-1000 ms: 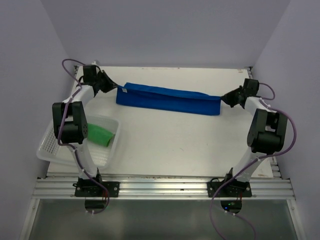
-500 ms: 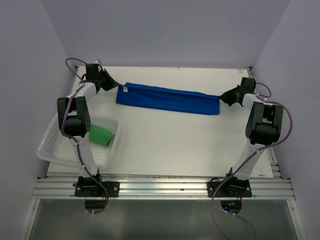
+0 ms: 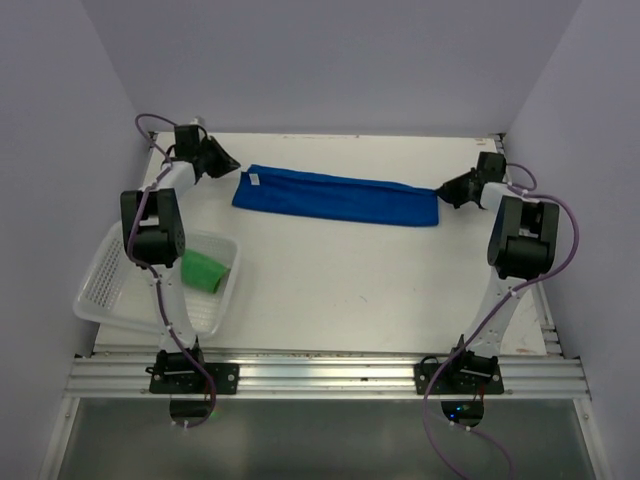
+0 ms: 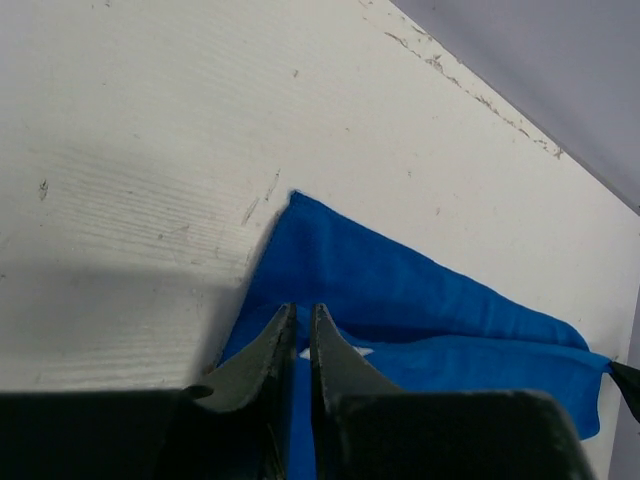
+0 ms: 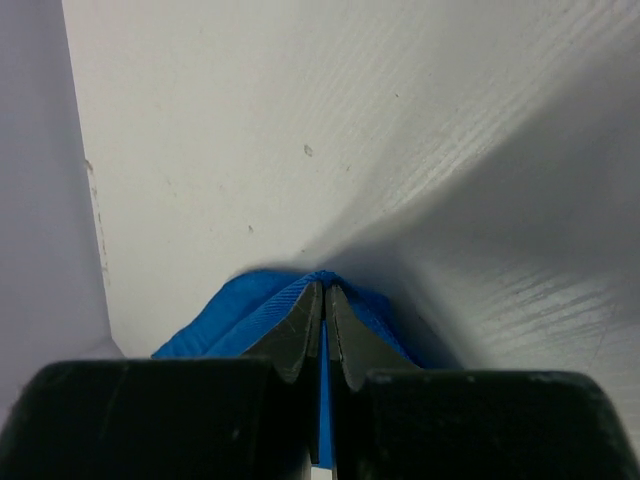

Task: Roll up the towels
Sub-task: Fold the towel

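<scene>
The blue towel lies stretched in a long folded strip across the far part of the table. My left gripper is at its left end, its jaws just starting to open at the towel's edge, with a white tag beside the fingers. My right gripper is shut on the towel's right end, and cloth bunches around the fingertips. The green towel lies rolled inside the white basket.
The white perforated basket stands at the near left beside the left arm's base. The back wall and side walls stand close behind both grippers. The table's near edge carries a metal rail.
Both grippers have moved a little farther back toward the wall. The blue towel has shifted back with them and lies flatter and straighter.
</scene>
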